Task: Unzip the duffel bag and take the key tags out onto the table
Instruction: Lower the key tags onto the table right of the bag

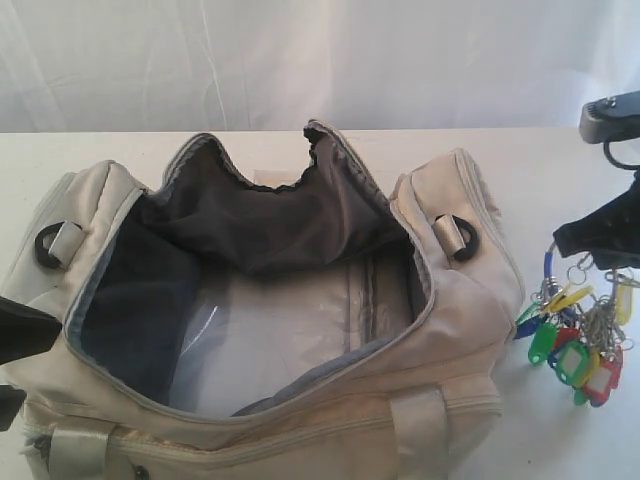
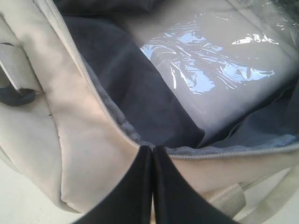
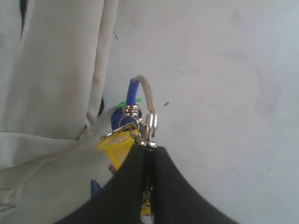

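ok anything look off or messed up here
Nothing damaged or spilled. The bag gapes open, its far rim slumped inward, and crinkled clear plastic lies on its floor. The key tags dangle from the right hand beside the bag, not in it.

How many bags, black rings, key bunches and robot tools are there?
bag: 1
black rings: 2
key bunch: 1
tools, left tool and right tool: 2
Total: 6
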Motion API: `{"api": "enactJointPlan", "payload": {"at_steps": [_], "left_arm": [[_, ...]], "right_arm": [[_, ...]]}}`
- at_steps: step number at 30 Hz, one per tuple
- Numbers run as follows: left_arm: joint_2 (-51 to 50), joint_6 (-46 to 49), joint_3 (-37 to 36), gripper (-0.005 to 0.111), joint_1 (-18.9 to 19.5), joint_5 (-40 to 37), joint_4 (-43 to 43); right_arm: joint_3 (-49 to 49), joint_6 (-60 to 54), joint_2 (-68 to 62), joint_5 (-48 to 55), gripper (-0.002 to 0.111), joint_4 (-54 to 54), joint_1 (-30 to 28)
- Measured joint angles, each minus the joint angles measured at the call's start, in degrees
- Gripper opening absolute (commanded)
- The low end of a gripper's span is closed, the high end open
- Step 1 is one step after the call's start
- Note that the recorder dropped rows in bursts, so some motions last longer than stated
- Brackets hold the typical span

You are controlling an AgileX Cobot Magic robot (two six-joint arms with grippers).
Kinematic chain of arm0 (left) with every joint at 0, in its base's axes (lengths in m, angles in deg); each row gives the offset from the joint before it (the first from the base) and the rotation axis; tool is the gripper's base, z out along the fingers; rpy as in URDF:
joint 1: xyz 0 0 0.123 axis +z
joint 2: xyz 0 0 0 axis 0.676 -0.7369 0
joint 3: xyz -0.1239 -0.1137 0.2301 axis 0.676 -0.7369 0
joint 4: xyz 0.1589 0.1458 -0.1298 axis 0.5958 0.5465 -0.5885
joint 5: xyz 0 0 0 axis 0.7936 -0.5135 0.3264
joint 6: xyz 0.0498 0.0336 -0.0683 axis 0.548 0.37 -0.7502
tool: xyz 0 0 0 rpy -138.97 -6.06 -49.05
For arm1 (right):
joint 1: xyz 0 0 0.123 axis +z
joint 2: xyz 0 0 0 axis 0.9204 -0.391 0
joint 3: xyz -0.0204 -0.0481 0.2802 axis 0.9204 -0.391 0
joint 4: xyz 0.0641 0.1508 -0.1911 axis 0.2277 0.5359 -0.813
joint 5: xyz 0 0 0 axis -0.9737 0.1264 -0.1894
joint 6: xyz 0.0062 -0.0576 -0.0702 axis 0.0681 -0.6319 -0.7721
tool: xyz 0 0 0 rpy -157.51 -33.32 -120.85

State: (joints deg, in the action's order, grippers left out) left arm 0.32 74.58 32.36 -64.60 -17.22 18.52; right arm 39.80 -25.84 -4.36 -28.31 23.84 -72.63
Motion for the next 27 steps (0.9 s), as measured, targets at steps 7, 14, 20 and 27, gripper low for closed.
{"api": "enactJointPlan", "payload": {"at_steps": [7,14,20,27], "left_arm": [[0.0,0.0,0.0,0.0,0.0,0.0,0.0],[0.0,0.0,0.0,0.0,0.0,0.1,0.0],[0.0,0.0,0.0,0.0,0.0,0.1,0.0],[0.0,0.0,0.0,0.0,0.0,0.1,0.0]], "right_arm": [[-3.86,-7.15,-5.24,-5.39,0.0,11.1,0.0],[-5.31,-9.53,-10.55,-9.42,0.0,17.43,0.0],[-4.97,-16.19,-13.34,-10.91,0.006,25.41,0.0],[-5.25,-22.8,-15.32,-8.52,0.041,33.27,0.0]]}}
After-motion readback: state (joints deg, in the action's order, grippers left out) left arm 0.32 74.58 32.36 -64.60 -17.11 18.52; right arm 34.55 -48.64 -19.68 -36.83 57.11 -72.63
